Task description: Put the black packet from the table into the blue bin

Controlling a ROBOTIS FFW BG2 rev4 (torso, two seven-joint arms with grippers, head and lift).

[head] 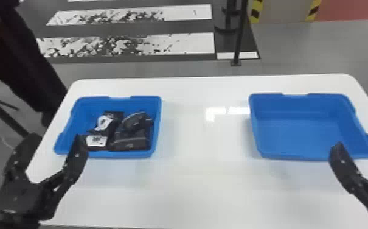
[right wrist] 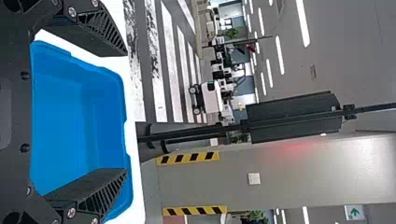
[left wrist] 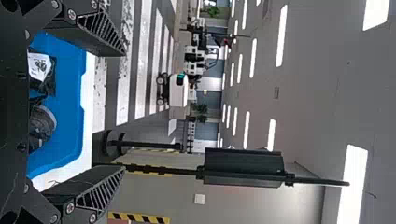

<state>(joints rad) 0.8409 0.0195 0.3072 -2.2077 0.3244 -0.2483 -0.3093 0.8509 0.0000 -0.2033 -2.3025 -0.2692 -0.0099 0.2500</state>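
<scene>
Find black packets (head: pixel 131 140) heaped inside the left blue bin (head: pixel 119 154), left end effector (left wrist: pixel 124 111) spread near it, right end effector (right wrist: pixel 127 112) spread well to its right. Risk pinching two through overlap, or knocking it by lowering off-centre.

two blue bins (head: pixel 298 129), at least three black packets (head: pixel 131 144), two white labels (head: pixel 96 140), one table (head: pixel 204 185), two hands (head: pixel 57 138)
</scene>
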